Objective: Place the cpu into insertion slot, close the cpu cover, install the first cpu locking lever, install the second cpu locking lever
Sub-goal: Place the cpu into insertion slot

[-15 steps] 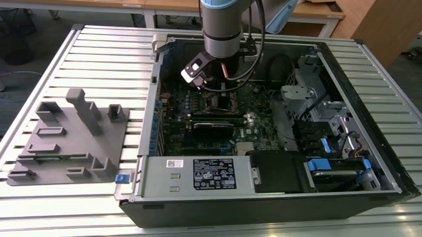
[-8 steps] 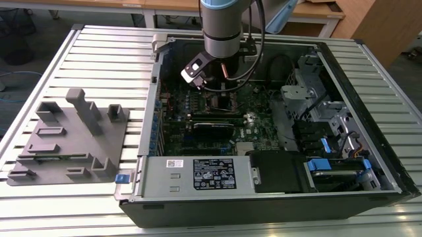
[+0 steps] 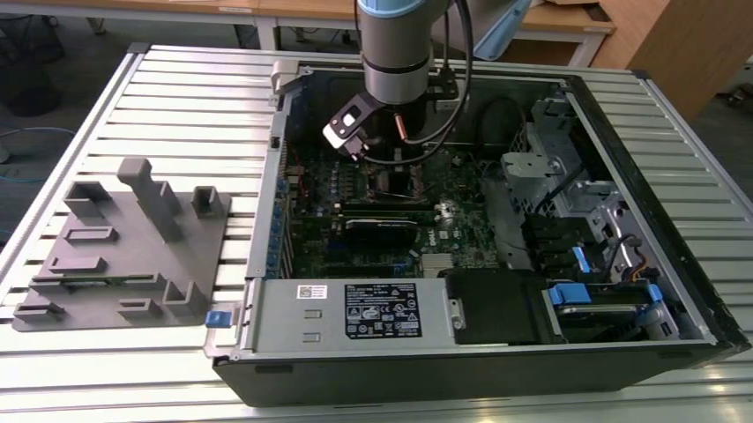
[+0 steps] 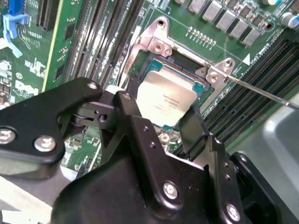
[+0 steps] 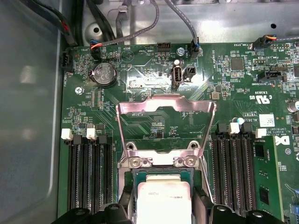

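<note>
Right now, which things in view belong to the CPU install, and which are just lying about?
Job: cpu, insertion slot, raised cpu cover, locking lever, gripper.
Lying about: grey fixture block, coin battery, memory slots, labelled silver box.

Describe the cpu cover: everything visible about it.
The cpu cover is a thin, silvery metal frame with a large cut-out, through which the green motherboard shows in the first wrist view. It is swung open, off the cpu, which lies uncovered beside its hinge end, where screws hold it to the board.
</note>
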Motion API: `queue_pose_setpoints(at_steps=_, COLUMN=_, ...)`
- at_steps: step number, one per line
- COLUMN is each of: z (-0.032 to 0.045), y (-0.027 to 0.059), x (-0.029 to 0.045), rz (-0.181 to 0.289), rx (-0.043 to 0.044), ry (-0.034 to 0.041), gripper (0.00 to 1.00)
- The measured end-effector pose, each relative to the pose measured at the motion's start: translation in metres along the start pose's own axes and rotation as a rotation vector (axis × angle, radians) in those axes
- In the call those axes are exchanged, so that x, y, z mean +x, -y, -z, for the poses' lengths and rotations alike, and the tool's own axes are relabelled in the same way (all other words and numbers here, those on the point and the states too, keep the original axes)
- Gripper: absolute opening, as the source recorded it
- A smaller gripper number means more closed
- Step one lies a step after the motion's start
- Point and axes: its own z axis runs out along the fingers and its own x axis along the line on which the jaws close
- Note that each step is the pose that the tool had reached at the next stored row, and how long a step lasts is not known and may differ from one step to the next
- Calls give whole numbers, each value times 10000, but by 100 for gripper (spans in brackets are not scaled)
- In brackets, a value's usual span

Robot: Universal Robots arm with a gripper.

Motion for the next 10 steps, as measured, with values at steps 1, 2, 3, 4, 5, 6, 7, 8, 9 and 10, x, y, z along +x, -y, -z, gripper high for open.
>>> queue_pose_setpoints(at_steps=1, z=4, y=0, x=0, rz=1, rx=2, ry=3, gripper=61)
queue_pose_setpoints(at_steps=2, z=12, y=-1, x=-1, rz=0, rx=1, ry=2, gripper=61)
queue_pose_setpoints(at_steps=3, z=25, y=-3, x=0, rz=0, rx=0, ry=1, gripper=61)
queue_pose_setpoints(at_steps=4, z=42, y=-5, x=0, rz=0, rx=0, ry=0, gripper=61)
queue_pose_setpoints(at_steps=5, z=62, y=-8, x=0, rz=0, rx=0, ry=0, gripper=61)
queue_pose_setpoints(at_steps=6, z=85, y=-11, x=0, rz=0, rx=0, ry=0, gripper=61)
queue_pose_setpoints(at_steps=7, z=106, y=-14, x=0, rz=1, rx=1, ry=2, gripper=61)
queue_pose_setpoints(at_steps=8, z=125, y=-16, x=0, rz=0, rx=0, ry=1, gripper=61)
queue_pose_setpoints(at_steps=9, z=143, y=-19, x=0, rz=0, rx=0, ry=0, gripper=61)
queue_pose_setpoints(at_steps=10, z=158, y=-21, x=0, rz=0, rx=1, ry=1, gripper=61)
